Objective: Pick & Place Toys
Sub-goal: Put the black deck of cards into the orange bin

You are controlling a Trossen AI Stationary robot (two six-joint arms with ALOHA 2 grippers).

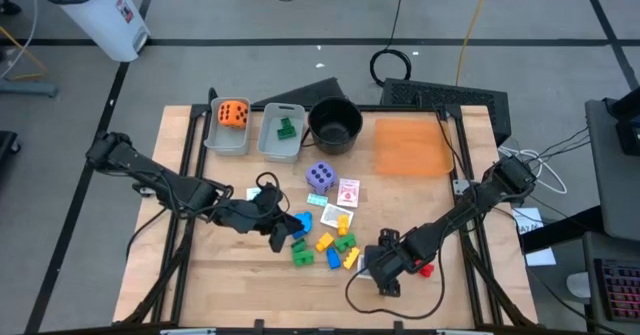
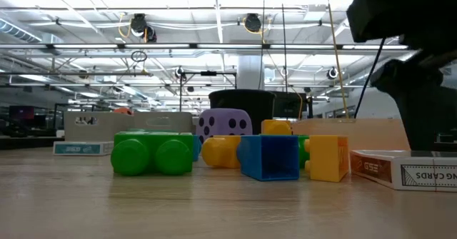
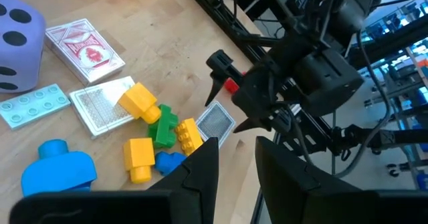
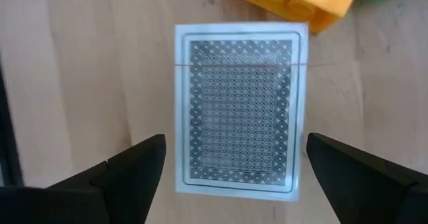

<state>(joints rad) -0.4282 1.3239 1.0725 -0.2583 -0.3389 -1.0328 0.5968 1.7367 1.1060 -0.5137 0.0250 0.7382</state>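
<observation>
While an orange die (image 1: 233,114) and one green block (image 1: 286,128) lay binned, most toys (image 1: 325,237) remained on the counter (image 1: 430,203). The right hand (image 4: 231,167), fingers apart, hovered over a card pack (image 4: 237,110); the left hand (image 1: 277,233) looked nearly together, holding nothing visible.

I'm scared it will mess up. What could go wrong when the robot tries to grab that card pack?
The grey card pack lies flat on the table, so the right tool's open fingers may slide over it unless they reach down its sides. The yellow block sits close beside the pack's far edge and might get bumped. The left tool waits nearby over the toy pile, so the two arms could crowd each other.
</observation>
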